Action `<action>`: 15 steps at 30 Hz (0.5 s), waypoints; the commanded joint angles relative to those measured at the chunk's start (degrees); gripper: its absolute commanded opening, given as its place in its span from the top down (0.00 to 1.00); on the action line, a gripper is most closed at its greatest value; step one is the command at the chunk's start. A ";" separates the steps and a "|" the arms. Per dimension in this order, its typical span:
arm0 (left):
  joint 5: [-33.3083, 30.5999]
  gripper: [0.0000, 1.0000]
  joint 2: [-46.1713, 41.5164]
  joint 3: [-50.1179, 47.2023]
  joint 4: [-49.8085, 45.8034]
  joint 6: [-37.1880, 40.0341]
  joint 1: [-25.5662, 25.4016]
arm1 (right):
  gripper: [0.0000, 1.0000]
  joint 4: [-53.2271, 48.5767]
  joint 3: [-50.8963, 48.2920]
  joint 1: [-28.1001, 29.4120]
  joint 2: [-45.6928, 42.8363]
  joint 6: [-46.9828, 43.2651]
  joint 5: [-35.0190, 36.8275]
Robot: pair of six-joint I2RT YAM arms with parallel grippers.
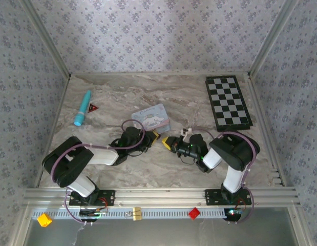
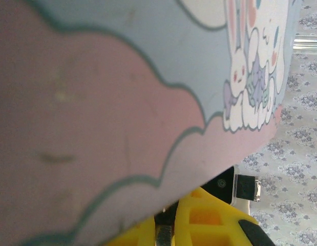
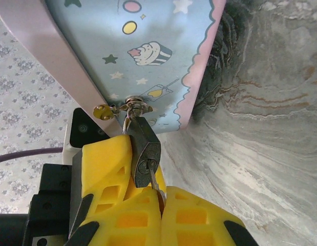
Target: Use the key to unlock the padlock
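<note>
My right claw is pinching the key, which looks seated in the padlock hanging on the tin hasp. My left claw seems clamped on the padlock. The shackle looks closed, so turning and freeing remain.

Lab test booth: aluminium frame, wallpapered panels

padlock on tin, chessboard at right
</note>
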 commanded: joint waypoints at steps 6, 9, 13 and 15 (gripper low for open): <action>3.63 1.00 -2.57 0.32 3.82 -0.25 -0.90 | 1.00 1.48 2.46 -2.20 0.80 -0.02 -1.51; 3.60 1.00 -2.86 0.39 4.24 -0.16 -1.09 | 1.00 1.43 2.99 -2.21 0.49 0.64 -1.78; 3.54 1.00 -3.11 0.46 5.18 -0.16 -1.20 | 1.00 1.41 3.78 -2.16 -0.04 1.29 -2.23; 3.59 1.00 -3.03 0.78 5.66 -0.06 -1.37 | 1.00 1.44 4.35 -1.99 -0.53 1.47 -2.49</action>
